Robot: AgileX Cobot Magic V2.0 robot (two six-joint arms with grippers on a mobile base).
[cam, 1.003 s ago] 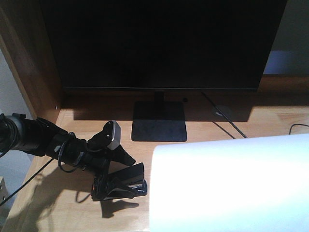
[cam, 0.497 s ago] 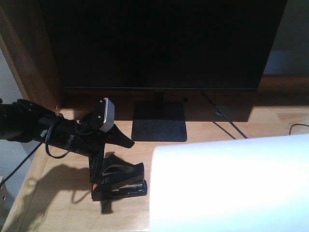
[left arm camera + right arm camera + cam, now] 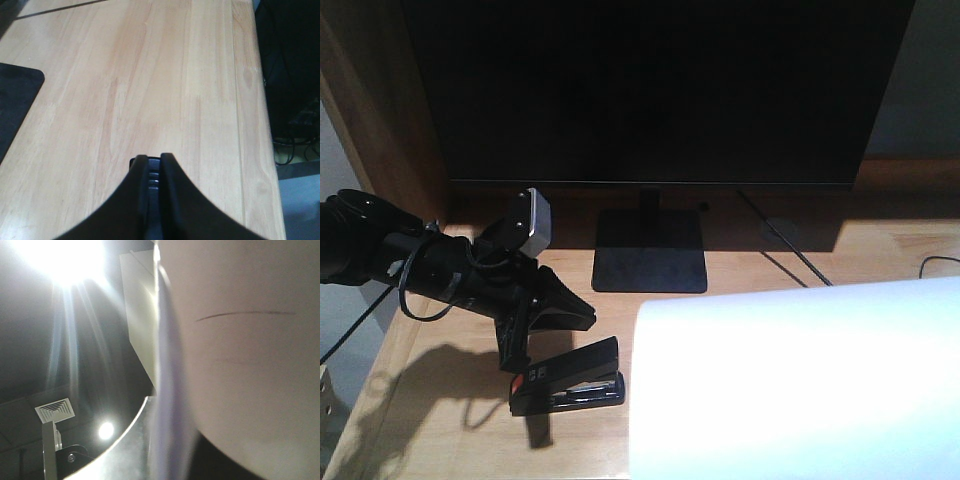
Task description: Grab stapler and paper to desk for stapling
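The black stapler, red patch at its left end, lies flat on the wooden desk in front of the monitor. My left gripper hovers just above and behind it without touching it. In the left wrist view its fingertips sit pressed close together, holding nothing, with a sliver of the stapler showing beside them. The white paper hangs over the desk's right front. In the right wrist view the paper runs between the two fingers of my right gripper, which is shut on it.
A large black monitor stands at the back on a flat black base. A thin cable runs across the desk on the right. A dark wooden side panel bounds the left. The desk's front edge drops off to the floor.
My left arm has lifted, coming off the stapler. The stapler stays on the desk. The paper has not moved.
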